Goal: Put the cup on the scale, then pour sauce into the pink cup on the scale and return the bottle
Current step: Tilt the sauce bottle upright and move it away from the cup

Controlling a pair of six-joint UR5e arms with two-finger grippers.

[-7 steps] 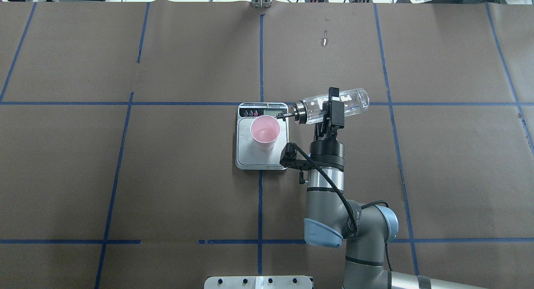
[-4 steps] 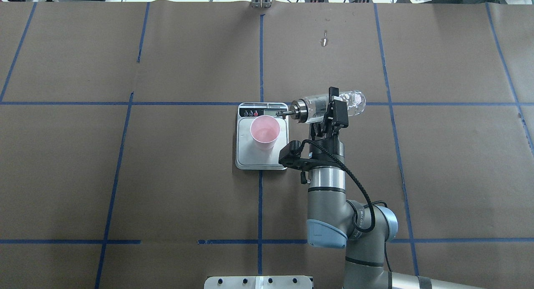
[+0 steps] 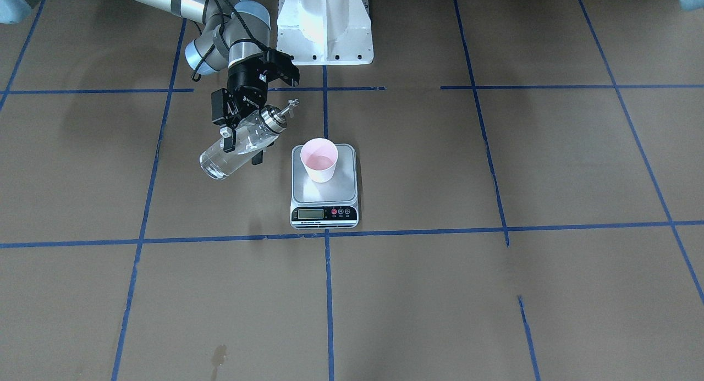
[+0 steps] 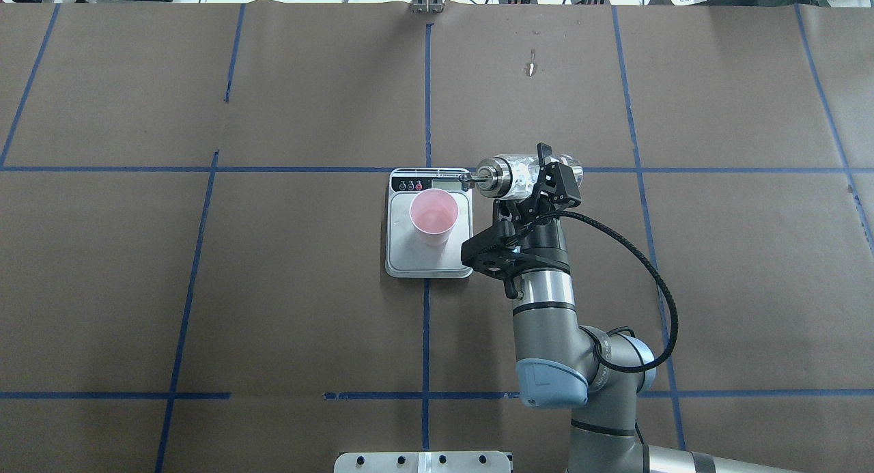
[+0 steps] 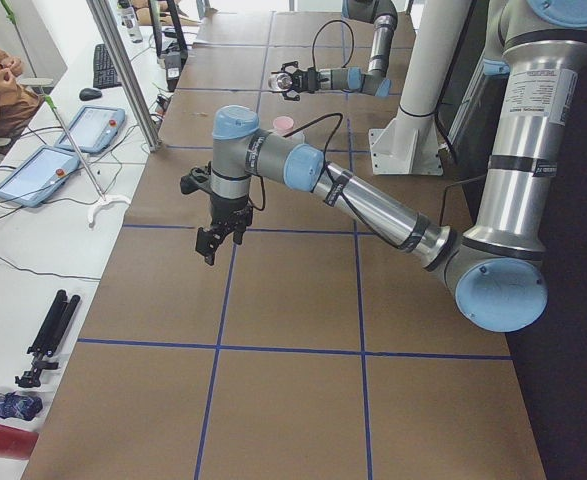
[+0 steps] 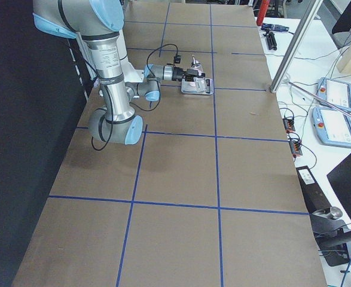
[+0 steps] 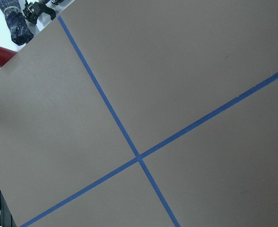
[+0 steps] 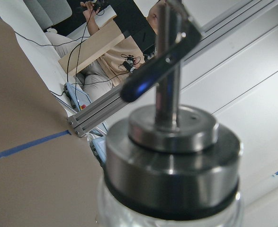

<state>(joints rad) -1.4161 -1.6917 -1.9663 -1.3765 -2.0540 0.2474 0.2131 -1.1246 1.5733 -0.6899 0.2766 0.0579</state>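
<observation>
- The table [image 4: 205, 289] carries the scale [image 4: 399, 251] near its middle
- The right gripper [image 4: 548, 171] pinches the tilted bottle [image 4: 515, 174], its spout at the scale's far right corner
- The left gripper [image 5: 213, 240] hangs well apart, its fingers spread
- The cup [image 4: 433, 217] stands upright on the scale

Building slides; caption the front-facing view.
Right gripper holds the tilted bottle beside the pink cup on the scale.
</observation>
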